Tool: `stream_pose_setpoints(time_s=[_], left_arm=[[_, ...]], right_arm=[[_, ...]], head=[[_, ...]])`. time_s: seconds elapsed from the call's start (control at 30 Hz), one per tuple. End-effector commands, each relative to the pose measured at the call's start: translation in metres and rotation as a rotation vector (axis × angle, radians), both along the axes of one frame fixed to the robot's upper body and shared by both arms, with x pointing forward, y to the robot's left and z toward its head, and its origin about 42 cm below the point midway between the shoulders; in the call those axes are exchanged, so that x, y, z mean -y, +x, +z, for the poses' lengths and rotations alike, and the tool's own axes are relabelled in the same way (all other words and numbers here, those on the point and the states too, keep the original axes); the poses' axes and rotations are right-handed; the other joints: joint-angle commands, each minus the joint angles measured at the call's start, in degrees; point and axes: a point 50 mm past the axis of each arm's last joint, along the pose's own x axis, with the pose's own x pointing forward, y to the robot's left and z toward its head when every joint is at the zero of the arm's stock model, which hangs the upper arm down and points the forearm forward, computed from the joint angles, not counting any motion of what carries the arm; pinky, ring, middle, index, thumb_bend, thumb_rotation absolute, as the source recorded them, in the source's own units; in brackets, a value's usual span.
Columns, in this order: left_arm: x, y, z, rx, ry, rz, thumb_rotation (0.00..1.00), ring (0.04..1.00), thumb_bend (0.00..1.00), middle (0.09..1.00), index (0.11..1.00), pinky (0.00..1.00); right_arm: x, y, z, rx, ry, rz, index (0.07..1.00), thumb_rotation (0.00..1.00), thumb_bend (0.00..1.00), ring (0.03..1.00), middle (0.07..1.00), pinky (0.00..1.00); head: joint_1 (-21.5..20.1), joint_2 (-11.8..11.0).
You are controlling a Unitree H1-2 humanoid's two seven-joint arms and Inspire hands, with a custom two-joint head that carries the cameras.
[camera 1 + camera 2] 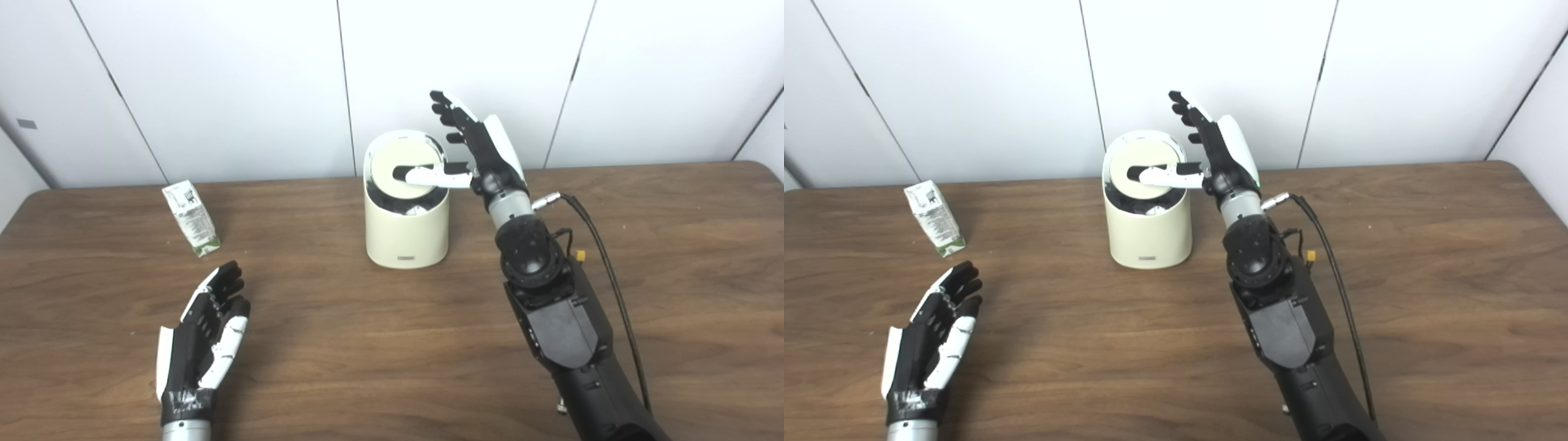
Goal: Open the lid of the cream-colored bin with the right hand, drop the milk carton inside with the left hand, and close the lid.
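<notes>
We see a brown wooden counter [380, 343] in front of white wall panels. At centre frame stands the cream bin [407, 236], its round lid [404, 168] tilted, with a dark gap showing along the lid's lower edge. Our right hand [481, 153] reaches up from the lower right and is raised just right of the bin; its thumb lies across the lid top, apparently pressing it to tip it open, while its fingers [447, 113] are spread upward and grasp nothing. The carton [191, 217] stands upright, leaning slightly, at centre left, well apart from the bin and untouched. Our left hand [208, 334] rests low at lower left, near the carton on the near side, fingers released and loosely apart, seemingly waiting until the bin is open enough to take the carton.
</notes>
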Motion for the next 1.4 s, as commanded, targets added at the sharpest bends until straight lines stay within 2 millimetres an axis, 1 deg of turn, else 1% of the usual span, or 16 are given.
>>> stream_pose_setpoints(time_s=[0.0, 0.07, 0.17, 0.5, 0.57, 0.8, 1.07, 1.23, 1.37], left_arm=[[0.003, -0.012, -0.013, -0.045, -0.030, 0.009, 0.60, 0.836, 0.56, 0.852, 0.875, 0.81], [0.003, -0.011, -0.014, -0.043, -0.034, 0.009, 0.59, 0.834, 0.56, 0.850, 0.874, 0.81], [0.003, -0.011, -0.013, -0.044, -0.021, 0.008, 0.61, 0.835, 0.55, 0.850, 0.873, 0.81], [0.001, -0.009, -0.015, -0.035, -0.025, 0.003, 0.61, 0.829, 0.57, 0.849, 0.871, 0.80], [0.001, -0.009, -0.015, -0.038, -0.024, 0.004, 0.60, 0.830, 0.56, 0.850, 0.872, 0.80], [0.001, -0.009, -0.015, -0.040, -0.019, 0.007, 0.60, 0.832, 0.56, 0.848, 0.869, 0.80], [0.004, -0.010, -0.013, -0.048, -0.020, 0.009, 0.59, 0.832, 0.56, 0.849, 0.871, 0.80], [0.005, -0.010, -0.013, -0.045, -0.009, 0.010, 0.61, 0.828, 0.57, 0.846, 0.869, 0.80], [0.006, -0.010, -0.013, -0.039, -0.011, 0.008, 0.62, 0.825, 0.57, 0.843, 0.867, 0.79]], right_arm=[[-0.008, 0.005, 0.027, 0.096, -0.018, 0.014, 0.897, 0.27, 0.88, 0.875, 0.872, 0.80], [-0.008, 0.006, 0.026, 0.093, -0.040, 0.006, 0.895, 0.26, 0.89, 0.866, 0.871, 0.78], [-0.010, 0.006, 0.025, 0.094, -0.068, 0.007, 0.898, 0.27, 0.87, 0.858, 0.871, 0.77], [-0.011, 0.008, 0.025, 0.132, -0.117, -0.003, 0.896, 0.29, 0.86, 0.849, 0.861, 0.76], [-0.012, 0.008, 0.025, 0.138, -0.124, -0.008, 0.893, 0.30, 0.86, 0.836, 0.856, 0.74], [-0.016, 0.009, 0.024, 0.135, -0.078, -0.025, 0.882, 0.32, 0.86, 0.811, 0.849, 0.70], [-0.016, 0.010, 0.021, 0.113, -0.020, -0.050, 0.884, 0.32, 0.80, 0.803, 0.845, 0.68], [-0.015, 0.010, 0.018, 0.120, -0.055, -0.047, 0.877, 0.33, 0.80, 0.788, 0.840, 0.66], [-0.016, 0.011, 0.016, 0.127, -0.077, -0.043, 0.874, 0.31, 0.80, 0.791, 0.839, 0.66]], head=[[-0.17, -0.03], [-0.32, 0.30], [-0.33, 0.56], [-0.55, 0.44], [-0.51, 0.40], [-0.40, 0.35], [-0.50, 0.62], [-0.32, 0.66], [-0.29, 0.67]])
